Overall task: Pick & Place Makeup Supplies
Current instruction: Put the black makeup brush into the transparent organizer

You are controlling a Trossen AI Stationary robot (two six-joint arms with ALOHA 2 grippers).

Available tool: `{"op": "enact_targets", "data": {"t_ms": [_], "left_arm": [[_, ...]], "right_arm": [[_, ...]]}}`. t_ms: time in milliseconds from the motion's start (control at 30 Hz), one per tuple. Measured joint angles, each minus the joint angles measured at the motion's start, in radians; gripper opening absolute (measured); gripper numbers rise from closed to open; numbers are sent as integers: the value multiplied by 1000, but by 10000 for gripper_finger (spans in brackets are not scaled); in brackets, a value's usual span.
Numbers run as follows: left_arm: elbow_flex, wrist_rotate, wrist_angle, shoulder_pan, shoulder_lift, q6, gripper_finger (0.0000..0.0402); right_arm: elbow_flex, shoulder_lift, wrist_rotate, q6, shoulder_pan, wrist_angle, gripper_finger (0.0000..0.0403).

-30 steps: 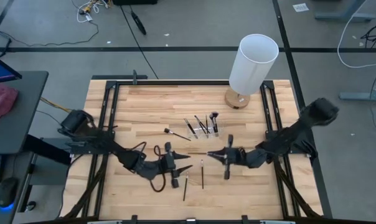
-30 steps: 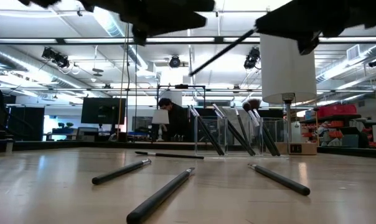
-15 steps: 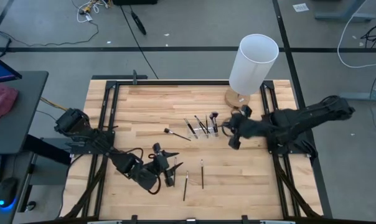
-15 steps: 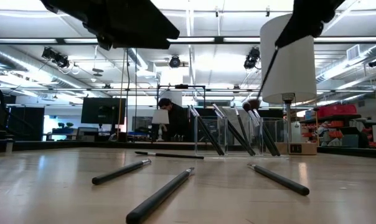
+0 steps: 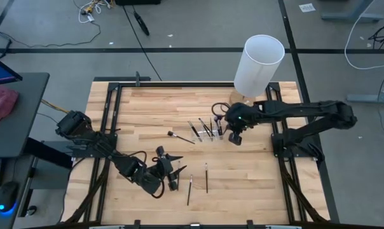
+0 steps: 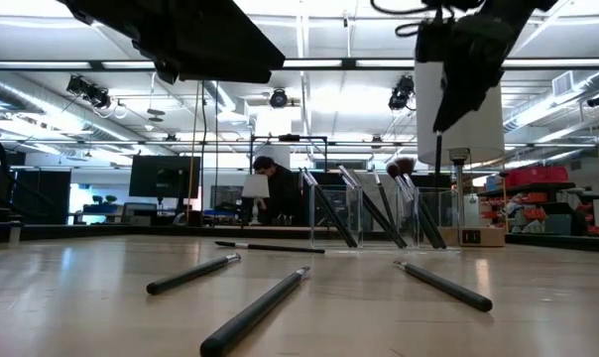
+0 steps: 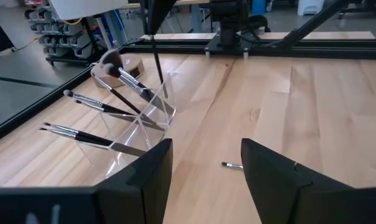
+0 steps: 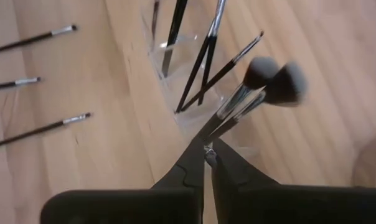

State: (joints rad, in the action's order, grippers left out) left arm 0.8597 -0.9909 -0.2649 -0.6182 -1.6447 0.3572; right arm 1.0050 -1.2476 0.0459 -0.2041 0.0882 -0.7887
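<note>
The right gripper (image 5: 233, 129), its jaws clenched on the upper end of a thin dark makeup brush (image 6: 438, 159), hangs over the clear plastic holder (image 5: 206, 130) near the middle of the counter (image 5: 147, 108), toward its far edge and beside the white cylinder lamp (image 5: 259, 65); the held brush hangs upright, its lower end just above the holder's end compartment, where two fluffy-tipped brushes (image 8: 272, 78) lean. Several slim brushes already stand tilted in the other compartments. Three brushes (image 5: 197, 181) lie loose on the wood toward the near edge, and a fourth brush (image 5: 181, 137) lies just beside the holder on its left. The left gripper (image 5: 170, 172) waits well above the counter near those three, jaws released and empty. Judged from their form, these brushes are very light, stiff along the handle and soft only at the bristles; the smooth round handles would likely roll or slip, so a hold across the handle, away from the bristle tip, seems best. The holder looks light and could shift or tip if a brush is pushed against its wall.
</note>
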Motion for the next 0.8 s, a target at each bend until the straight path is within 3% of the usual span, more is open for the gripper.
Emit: {"op": "enact_targets", "data": {"t_ms": [367, 800], "left_arm": [[0, 0, 2, 0, 0, 0, 193], [0, 0, 2, 0, 0, 6, 193]], "right_arm": [[1, -130, -99, 87, 103, 11, 9], [2, -163, -94, 123, 153, 87, 41]]}}
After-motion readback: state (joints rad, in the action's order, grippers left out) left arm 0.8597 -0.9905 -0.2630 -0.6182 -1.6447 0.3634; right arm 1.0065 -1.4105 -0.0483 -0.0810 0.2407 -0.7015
